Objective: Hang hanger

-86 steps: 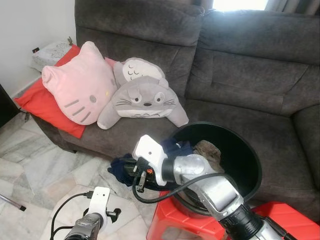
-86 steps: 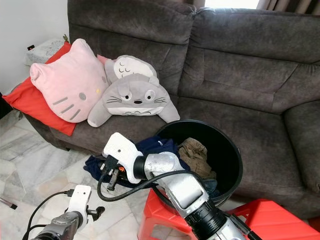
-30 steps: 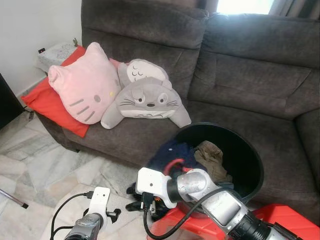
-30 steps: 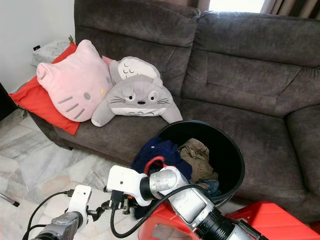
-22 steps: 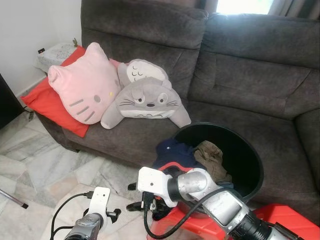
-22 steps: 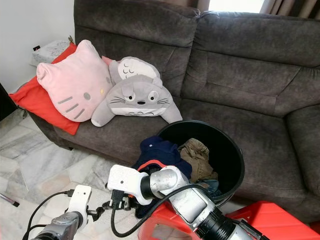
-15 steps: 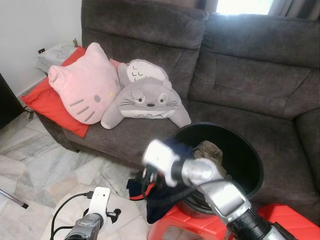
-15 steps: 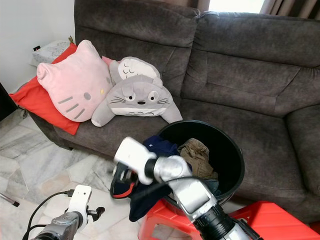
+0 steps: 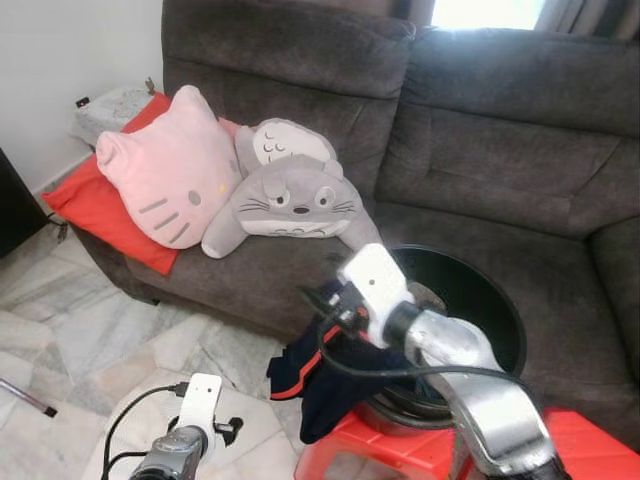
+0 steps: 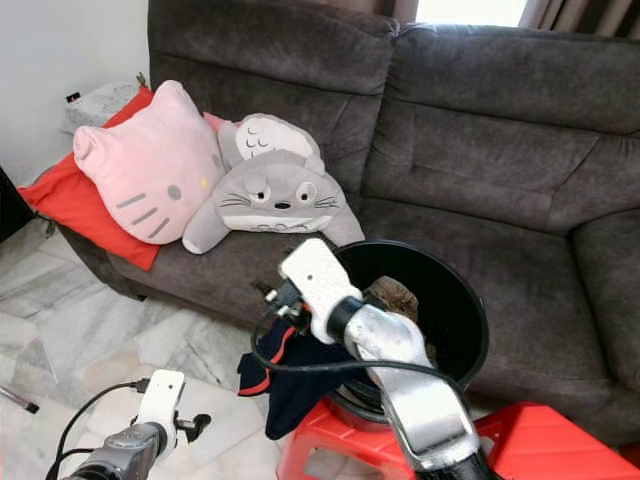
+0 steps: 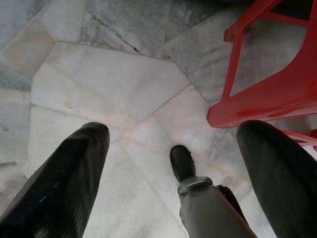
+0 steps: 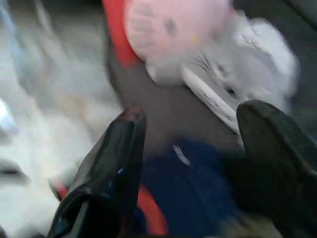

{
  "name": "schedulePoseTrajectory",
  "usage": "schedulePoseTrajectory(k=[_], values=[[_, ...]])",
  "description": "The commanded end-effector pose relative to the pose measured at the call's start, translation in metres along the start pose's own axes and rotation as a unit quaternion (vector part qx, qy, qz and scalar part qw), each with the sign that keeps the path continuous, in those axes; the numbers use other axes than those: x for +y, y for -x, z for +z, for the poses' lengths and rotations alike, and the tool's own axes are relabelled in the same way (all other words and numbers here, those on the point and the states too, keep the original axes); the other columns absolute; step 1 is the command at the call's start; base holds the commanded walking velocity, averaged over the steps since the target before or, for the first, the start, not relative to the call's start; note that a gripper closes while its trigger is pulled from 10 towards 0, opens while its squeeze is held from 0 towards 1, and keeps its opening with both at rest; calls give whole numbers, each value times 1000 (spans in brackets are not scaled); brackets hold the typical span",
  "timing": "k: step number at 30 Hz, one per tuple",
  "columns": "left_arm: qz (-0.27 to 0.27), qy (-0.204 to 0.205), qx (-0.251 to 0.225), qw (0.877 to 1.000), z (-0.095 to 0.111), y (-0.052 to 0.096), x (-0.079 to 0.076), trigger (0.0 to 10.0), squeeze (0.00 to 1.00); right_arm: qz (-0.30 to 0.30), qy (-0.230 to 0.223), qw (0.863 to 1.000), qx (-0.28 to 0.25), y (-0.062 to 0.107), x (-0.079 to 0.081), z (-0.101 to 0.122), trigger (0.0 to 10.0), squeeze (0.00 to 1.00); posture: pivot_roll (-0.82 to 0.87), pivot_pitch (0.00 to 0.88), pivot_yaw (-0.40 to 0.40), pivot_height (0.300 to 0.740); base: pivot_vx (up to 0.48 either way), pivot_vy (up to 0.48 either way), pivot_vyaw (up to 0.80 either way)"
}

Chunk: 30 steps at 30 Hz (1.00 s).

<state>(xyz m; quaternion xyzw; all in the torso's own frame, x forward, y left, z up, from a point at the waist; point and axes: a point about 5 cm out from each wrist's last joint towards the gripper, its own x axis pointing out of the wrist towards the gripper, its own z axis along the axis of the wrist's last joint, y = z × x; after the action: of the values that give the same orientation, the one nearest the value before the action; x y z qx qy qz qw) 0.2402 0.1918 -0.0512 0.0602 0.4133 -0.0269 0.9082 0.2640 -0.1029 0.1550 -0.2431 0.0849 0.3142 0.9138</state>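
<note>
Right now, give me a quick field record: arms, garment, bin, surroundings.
right gripper: raised beside the bin's near rim, above the garment; grip not discernible
left gripper: low over the marble floor, fingers apart, idle
garment: dark blue with red trim, hanging over the bin's edge
bin: black, on a red stool, clothes inside
sofa: grey, with a pink cat cushion and a grey plush
hanger: none identifiable

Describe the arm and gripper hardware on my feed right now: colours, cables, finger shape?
The right arm is silver metal with a white wrist block and a looping black cable. The right gripper has two long glossy black fingers. The left arm has a white block, a black cable and the same black fingers.
</note>
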Motion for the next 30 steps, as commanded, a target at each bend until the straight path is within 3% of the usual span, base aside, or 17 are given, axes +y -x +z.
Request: schedulePoseTrajectory(k=[1, 13, 17, 28, 30], values=[[-3, -5, 6, 1000, 1, 0, 0, 10000, 0, 5, 19, 1000, 22, 9, 2, -2, 10000, 0, -122, 0, -24, 740, 0, 0, 0], [-2, -6, 5, 1000, 2, 0, 0, 10000, 0, 79, 34, 992, 97, 24, 16, -17, 10000, 0, -121, 0, -29, 740, 0, 0, 0], [-3, -8, 6, 1000, 2, 0, 1, 10000, 0, 110, 75, 983, 129, 32, 22, -27, 10000, 0, -128, 0, -28, 740, 0, 0, 0], [-3, -11, 6, 1000, 2, 0, 0, 10000, 0, 21, 68, 988, 137, 22, 8, -34, 10000, 0, -131, 0, -28, 740, 0, 0, 0], [-3, -11, 7, 1000, 2, 0, 0, 10000, 0, 25, 57, 987, 145, 22, 13, -40, 10000, 0, -130, 0, -30, 740, 0, 0, 0]])
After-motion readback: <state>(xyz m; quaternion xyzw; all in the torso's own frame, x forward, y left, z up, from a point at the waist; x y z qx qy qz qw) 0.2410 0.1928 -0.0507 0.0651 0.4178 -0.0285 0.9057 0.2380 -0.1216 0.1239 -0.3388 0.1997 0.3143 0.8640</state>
